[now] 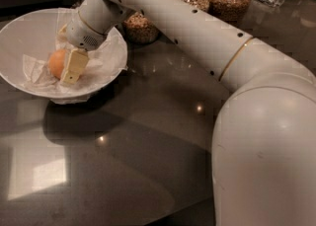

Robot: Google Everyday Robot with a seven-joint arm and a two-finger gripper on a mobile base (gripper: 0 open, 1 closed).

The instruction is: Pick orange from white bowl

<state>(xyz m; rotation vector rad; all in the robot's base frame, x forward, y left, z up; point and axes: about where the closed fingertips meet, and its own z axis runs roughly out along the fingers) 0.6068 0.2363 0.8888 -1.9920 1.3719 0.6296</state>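
The orange, round with no evident long axis, lies on crumpled paper low in the white bowl. The hand presses against its right side; its grip cannot be told. The bowl sits on the dark counter.

**Dim room, warm light, glossy table**

Warm, low light falls from above. The dark table mirrors it as a pale rectangular patch at lower left and small pinpoint glints. The white bowl is brightest and casts a soft shadow toward the camera. The gripper, inside the bowl beside the orange, is evenly lit.
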